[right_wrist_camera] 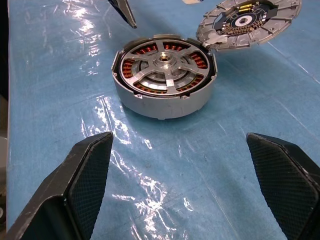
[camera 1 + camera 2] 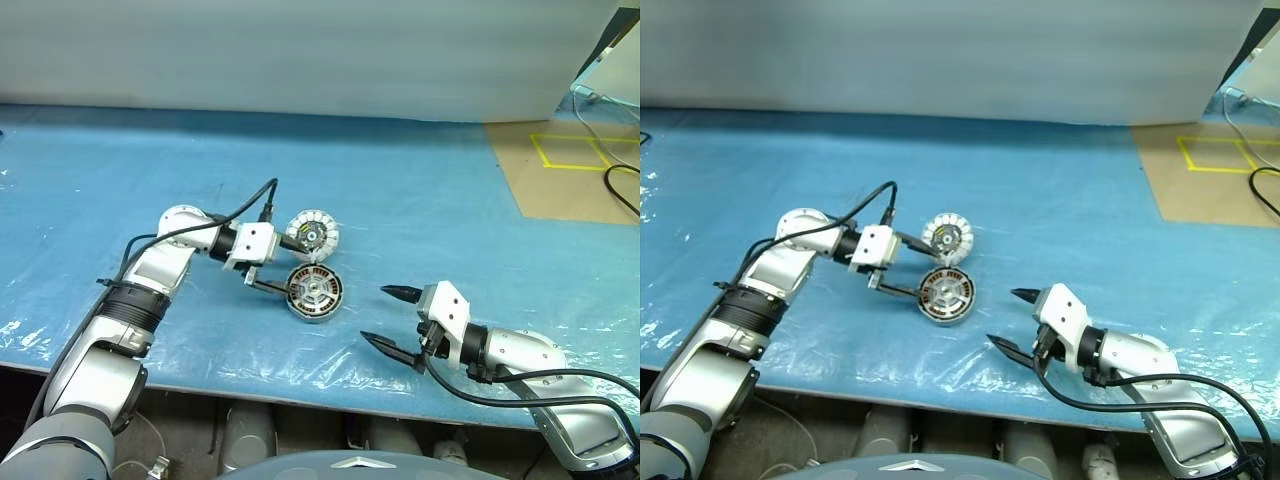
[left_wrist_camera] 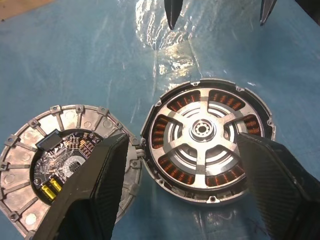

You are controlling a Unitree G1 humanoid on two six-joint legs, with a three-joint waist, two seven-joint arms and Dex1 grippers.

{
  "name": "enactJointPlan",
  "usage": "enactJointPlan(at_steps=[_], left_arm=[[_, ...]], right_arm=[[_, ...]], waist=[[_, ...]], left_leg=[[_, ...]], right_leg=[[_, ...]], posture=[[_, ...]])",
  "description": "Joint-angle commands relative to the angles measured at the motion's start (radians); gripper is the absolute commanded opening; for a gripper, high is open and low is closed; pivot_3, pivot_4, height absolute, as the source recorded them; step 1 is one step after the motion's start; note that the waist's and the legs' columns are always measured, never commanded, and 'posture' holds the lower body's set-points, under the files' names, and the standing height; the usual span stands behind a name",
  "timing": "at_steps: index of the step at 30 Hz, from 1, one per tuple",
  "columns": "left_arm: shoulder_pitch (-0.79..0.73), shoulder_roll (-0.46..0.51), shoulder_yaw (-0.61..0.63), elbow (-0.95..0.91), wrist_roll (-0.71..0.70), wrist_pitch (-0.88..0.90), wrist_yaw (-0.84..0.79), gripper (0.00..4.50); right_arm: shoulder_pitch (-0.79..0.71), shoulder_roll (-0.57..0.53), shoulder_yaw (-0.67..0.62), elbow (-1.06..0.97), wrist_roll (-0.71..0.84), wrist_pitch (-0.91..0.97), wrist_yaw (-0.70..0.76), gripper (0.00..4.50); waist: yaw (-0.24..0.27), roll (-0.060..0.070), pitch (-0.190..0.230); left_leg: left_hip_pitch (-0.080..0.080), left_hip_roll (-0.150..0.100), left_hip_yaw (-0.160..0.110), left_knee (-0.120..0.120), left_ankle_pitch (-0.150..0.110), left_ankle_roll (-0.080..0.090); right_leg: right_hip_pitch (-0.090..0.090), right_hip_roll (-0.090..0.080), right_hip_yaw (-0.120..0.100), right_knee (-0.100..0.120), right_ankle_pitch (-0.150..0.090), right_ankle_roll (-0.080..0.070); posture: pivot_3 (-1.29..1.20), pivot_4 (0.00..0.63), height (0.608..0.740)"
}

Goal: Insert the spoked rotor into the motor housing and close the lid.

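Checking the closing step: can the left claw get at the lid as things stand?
Probably yes. The left claw is open beside the lid, which is hinged open next to the housing, rotor seated; nothing lies between.

Bright, even overhead light with glare on the plastic-covered tabletop [image 2: 420,200]

White glints break up on the wrinkled blue sheet, strongest along the tabletop's near edge and just beside the motor housing [image 1: 163,82], which throws only a short, soft shadow. The lid [image 3: 55,165] and the spoked rotor [image 3: 206,135] are crisp in the wrist views, while the black fingers [image 1: 75,192] closest to the lens look soft and oversized. The head views are cooler, flatter and slightly hazy toward the far edge.
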Motion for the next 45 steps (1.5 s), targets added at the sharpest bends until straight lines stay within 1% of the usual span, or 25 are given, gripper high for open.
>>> enactJointPlan(at_steps=[1, 5, 9, 15, 17, 20, 25, 27, 30, 32, 34, 36, 39, 43, 45], left_arm=[[-0.002, 0.008, 0.046, -0.06, -0.056, 0.009, 0.003, 3.61], [0.036, 0.013, 0.075, -0.1, -0.086, 0.032, 0.031, 3.61], [0.1, 0.015, 0.114, -0.168, -0.118, 0.098, 0.094, 3.61], [0.291, -0.002, 0.186, -0.307, -0.146, 0.171, 0.259, 3.61], [0.348, 0.008, 0.197, -0.356, -0.156, 0.202, 0.285, 3.61], [0.429, 0.035, 0.212, -0.42, -0.169, 0.235, 0.303, 3.61], [0.498, 0.024, 0.231, -0.469, -0.167, 0.254, 0.378, 3.61], [0.526, 0.019, 0.235, -0.486, -0.163, 0.255, 0.405, 3.61], [0.554, 0.016, 0.242, -0.505, -0.163, 0.256, 0.436, 3.61], [0.575, 0.019, 0.245, -0.513, -0.159, 0.249, 0.448, 3.63], [0.606, 0.023, 0.249, -0.521, -0.152, 0.233, 0.458, 3.63], [0.623, 0.023, 0.248, -0.529, -0.147, 0.228, 0.47, 3.63], [0.648, 0.02, 0.25, -0.542, -0.146, 0.225, 0.488, 3.63], [0.674, 0.015, 0.248, -0.553, -0.142, 0.215, 0.511, 3.63], [0.684, 0.015, 0.247, -0.556, -0.141, 0.211, 0.52, 3.63]], right_arm=[[-0.021, 0.001, -0.012, -0.016, 0.012, -0.004, 0.008, 4.5], [-0.06, -0.006, -0.014, -0.021, 0.023, 0.014, 0.019, 4.5], [-0.106, -0.014, -0.025, -0.018, 0.04, 0.032, 0.039, 4.5], [-0.21, -0.032, -0.033, 0.0, 0.077, 0.064, 0.09, 4.5], [-0.243, -0.036, -0.026, -0.001, 0.09, 0.079, 0.102, 4.5], [-0.301, -0.027, 0.0, 0.003, 0.108, 0.108, 0.124, 4.5], [-0.414, 0.016, 0.088, 0.035, 0.109, 0.143, 0.151, 4.5], [-0.462, 0.043, 0.133, 0.071, 0.093, 0.136, 0.168, 4.5], [-0.504, 0.057, 0.165, 0.132, 0.078, 0.101, 0.21, 4.5], [-0.519, 0.055, 0.166, 0.185, 0.071, 0.06, 0.247, 4.1], [-0.514, 0.043, 0.155, 0.311, 0.05, -0.049, 0.314, 3.62], [-0.511, 0.041, 0.151, 0.391, 0.036, -0.125, 0.359, 2.93], [-0.514, 0.073, 0.165, 0.486, 0.011, -0.204, 0.382, 1.94], [-0.517, 0.118, 0.179, 0.541, -0.022, -0.252, 0.377, 0.6], [-0.515, 0.133, 0.182, 0.546, -0.034, -0.264, 0.376, 0.06]], waist=[[0.0, 0.0, 0.0], [-0.002, 0.0, 0.0], [-0.003, 0.0, 0.0], [-0.004, 0.0, 0.0], [-0.003, 0.0, 0.0], [-0.003, 0.0, 0.0], [-0.005, 0.0, 0.0], [-0.008, 0.0, 0.0], [-0.012, 0.0, 0.0], [-0.012, 0.0, 0.0], [-0.015, 0.0, 0.0], [-0.016, 0.0, 0.0], [-0.022, 0.0, 0.0], [-0.035, 0.0, 0.0], [-0.038, 0.0, 0.0]], left_leg=[[0.0, 0.0, 0.0, 0.0, 0.0, 0.0], [0.0, 0.0, 0.0, 0.0, 0.0, 0.0], [0.0, 0.0, 0.0, 0.0, 0.0, 0.0], [-0.001, 0.0, 0.0, 0.0, 0.0, 0.0], [-0.001, 0.001, 0.0, 0.0, 0.0, 0.0], [-0.001, 0.001, 0.0, 0.0, -0.001, 0.001], [0.0, 0.001, 0.0, 0.001, -0.001, 0.002], [0.0, 0.001, 0.0, 0.001, -0.001, 0.001], [-0.001, 0.001, 0.0, 0.001, 0.0, 0.001], [-0.001, 0.001, 0.0, 0.001, 0.0, 0.001], [-0.001, 0.0, 0.0, 0.001, 0.0, 0.001], [-0.001, 0.001, 0.001, 0.002, -0.001, 0.002], [-0.001, 0.001, 0.001, 0.002, -0.001, 0.002], [-0.001, 0.001, 0.001, 0.003, -0.002, 0.003], [-0.001, 0.001, 0.001, 0.004, -0.002, 0.004]], right_leg=[[0.0, 0.0, 0.0, 0.0, 0.0, 0.0], [0.0, 0.0, 0.0, 0.0, 0.0, 0.0], [-0.001, 0.0, 0.0, 0.0, 0.0, 0.0], [-0.001, 0.0, 0.0, 0.0, 0.0, 0.0], [-0.001, 0.0, 0.0, 0.0, 0.0, 0.0], [-0.001, 0.0, 0.0, 0.0, 0.0, 0.0], [-0.001, 0.0, 0.0, 0.001, 0.0, 0.0], [-0.001, 0.0, 0.0, 0.001, 0.0, 0.0], [-0.001, 0.0, 0.0, 0.001, 0.0, 0.0], [-0.001, 0.0, 0.0, 0.001, 0.0, 0.0], [-0.001, 0.0, 0.0, 0.001, 0.0, 0.0], [-0.001, 0.0, 0.0, 0.001, 0.0, 0.0], [-0.002, 0.001, 0.0, 0.002, 0.0, -0.001], [-0.002, 0.001, 0.0, 0.003, 0.0, -0.001], [-0.002, 0.001, 0.0, 0.004, 0.0, -0.001]], posture=[[0.0, 0.15, 0.74], [0.0, 0.15, 0.74], [0.0, 0.15, 0.74], [0.0, 0.15, 0.74], [0.0, 0.15, 0.74], [0.0, 0.15, 0.74], [0.0, 0.15, 0.74], [0.0, 0.15, 0.74], [0.0, 0.15, 0.74], [0.0, 0.15, 0.74], [0.0, 0.15, 0.74], [0.0, 0.15, 0.74], [0.0, 0.15, 0.74], [0.0, 0.15, 0.74], [0.0, 0.15, 0.74]])
